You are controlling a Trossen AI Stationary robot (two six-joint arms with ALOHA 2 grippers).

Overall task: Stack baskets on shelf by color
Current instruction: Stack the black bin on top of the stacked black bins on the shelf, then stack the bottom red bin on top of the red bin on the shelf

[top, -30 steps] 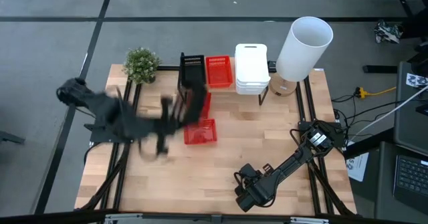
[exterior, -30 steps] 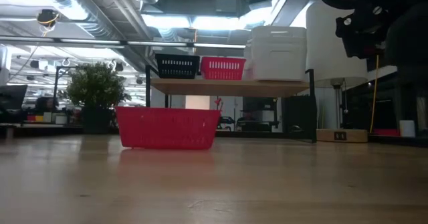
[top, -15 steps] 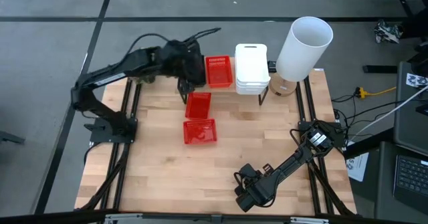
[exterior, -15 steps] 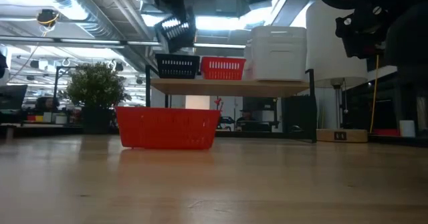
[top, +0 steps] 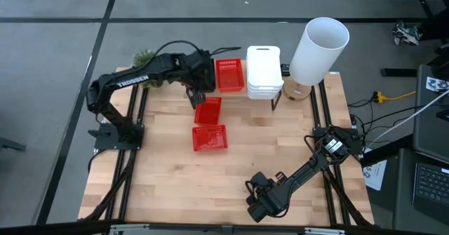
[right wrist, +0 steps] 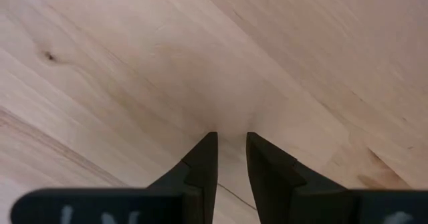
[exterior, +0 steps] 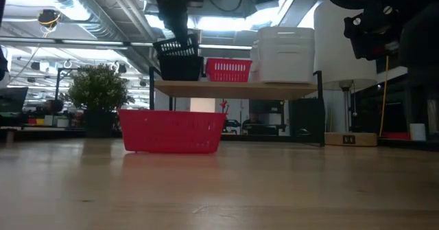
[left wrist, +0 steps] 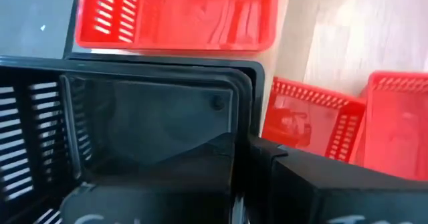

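My left gripper (exterior: 171, 17) reaches over the left end of the shelf (exterior: 236, 88), shut on a black mesh basket (exterior: 177, 48). That basket hangs tilted just above a second black basket (exterior: 182, 69) standing on the shelf. Beside it on the shelf are a red basket (top: 230, 74) and a stack of white baskets (top: 264, 72). Two more red baskets (top: 208, 110) (top: 210, 138) sit on the table in front of the shelf. My right gripper (top: 256, 210) rests low near the table's near edge, its fingers almost together, touching nothing. My left gripper holds the black basket by one side wall (left wrist: 244, 137), with one finger inside (left wrist: 200, 154) and one outside (left wrist: 294, 177), coming from above. The basket is tilted below the fingers, its low side at the rim of the black basket on the shelf; whether they touch I cannot tell.
A tall white cylinder (top: 319, 49) stands at the shelf's right end. A small plant (exterior: 99, 93) stands at its left end, partly under my left arm. Bare wood (top: 161, 186) lies between the red baskets and the near edge.
My left arm has swung from over the table's left half toward the far edge, carrying the black basket up over the shelf's left end. It has then lowered the basket, tilted, onto the black basket there. The right arm has kept still.
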